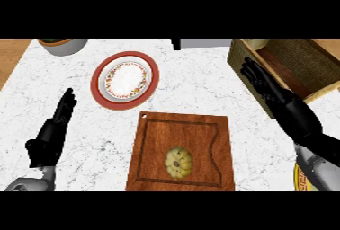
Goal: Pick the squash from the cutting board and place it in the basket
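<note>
The white marbled surface (199, 96) carries a wooden cutting board (156, 134) at the lower centre, a red-rimmed plate (125, 80) above and to its left, a grey pot (64, 46) at the top left, and a woven basket (292, 60) at the upper right. The squash (178, 162), pale yellow and ribbed, lies on the lower half of the cutting board, untouched. The right hand (269, 87) hangs with straight fingers, holding nothing, against the basket's near wall and well apart from the squash. The left hand (54, 128) rests open near the left edge, fingers up.

The pick is judged not yet begun. Recommended procedure: bring the right hand over the squash, descend from above, and curl fingers and thumb across its widest ribs. Lift clear of the board before travelling. Approach the basket above its rim; striking the wall is the probable hazard.
</note>
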You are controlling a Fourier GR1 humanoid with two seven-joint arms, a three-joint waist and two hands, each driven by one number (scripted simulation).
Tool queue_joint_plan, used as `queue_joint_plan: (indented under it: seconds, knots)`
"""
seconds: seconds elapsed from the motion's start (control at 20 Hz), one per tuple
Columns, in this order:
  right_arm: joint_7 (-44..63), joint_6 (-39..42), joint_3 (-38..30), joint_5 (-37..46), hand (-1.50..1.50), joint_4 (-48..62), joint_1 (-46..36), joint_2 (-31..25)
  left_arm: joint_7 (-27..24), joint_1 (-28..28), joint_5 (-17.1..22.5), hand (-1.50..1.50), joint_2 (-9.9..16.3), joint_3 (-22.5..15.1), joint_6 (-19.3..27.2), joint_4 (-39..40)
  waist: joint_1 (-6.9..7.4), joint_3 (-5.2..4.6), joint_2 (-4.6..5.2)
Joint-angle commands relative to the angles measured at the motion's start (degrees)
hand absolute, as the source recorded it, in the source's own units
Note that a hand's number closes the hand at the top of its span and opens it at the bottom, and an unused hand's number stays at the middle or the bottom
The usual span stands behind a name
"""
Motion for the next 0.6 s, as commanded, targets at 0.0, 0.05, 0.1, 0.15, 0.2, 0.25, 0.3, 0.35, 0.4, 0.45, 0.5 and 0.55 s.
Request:
queue_joint_plan:
  seconds: [0.0,0.05,0.1,0.15,0.2,0.25,0.3,0.35,0.4,0.45,0.5,0.55]
  knots:
    - [-2.7,6.2,0.7,-1.0,1.50,6.7,-2.0,2.0,1.5,-2.6,-1.6,0.00,-0.6,-0.7,-0.4,2.1,1.55,-1.33,0.04]
    - [-0.1,8.2,4.8,-1.8,1.50,7.4,-5.2,4.3,4.1,-3.5,-1.5,0.00,0.2,-1.3,-1.1,2.1,2.60,-1.31,0.36]
    - [-0.2,11.5,7.8,-2.2,1.50,7.7,-6.0,5.2,5.8,-6.0,-1.0,0.00,0.9,-0.4,-1.5,3.7,2.93,-1.30,0.72]
    - [0.7,15.8,9.4,-4.0,1.50,9.0,-7.4,5.1,6.5,-4.8,-0.8,0.00,1.7,-1.0,-2.7,3.0,4.72,-1.26,1.11]
    - [0.8,19.1,11.3,-4.9,1.50,10.5,-9.0,6.0,7.7,-6.7,-1.2,0.00,1.4,-1.4,-2.4,3.5,5.68,-1.22,1.72]
    - [1.6,22.6,13.4,-6.4,1.50,11.4,-9.6,7.0,8.2,-6.8,-1.2,0.00,2.0,-1.4,-3.1,3.6,6.82,-1.21,2.02]
    - [-10.1,24.1,14.8,-1.1,1.50,1.1,-13.2,8.4,8.9,-5.5,0.0,0.00,0.3,-2.9,-4.3,4.4,6.76,-0.89,1.21]
    - [-11.0,27.2,18.8,-4.6,1.50,2.5,-9.2,12.3,9.4,-5.9,0.0,0.00,-0.5,-3.1,-3.8,4.9,5.80,-0.96,1.54]
    - [-12.8,28.5,20.5,-5.8,1.50,3.6,-7.8,14.8,11.1,-6.7,-0.1,0.00,-0.4,-3.4,-4.0,4.6,5.05,-0.97,1.26]
    - [-17.9,24.8,22.4,2.6,-1.50,3.9,-7.2,16.3,12.1,-7.4,0.6,0.00,0.4,-1.3,-3.6,6.0,3.27,-1.12,0.54]
    - [-20.5,22.4,25.1,8.9,-1.50,2.8,-4.6,16.0,14.1,-7.9,1.1,0.00,1.0,-0.6,-3.8,6.3,1.87,-1.18,0.04]
    - [-21.5,17.3,26.9,13.4,-1.50,1.3,-1.9,17.6,14.7,-8.3,1.2,0.00,0.2,-0.5,-3.5,7.3,0.89,-1.25,-0.20]
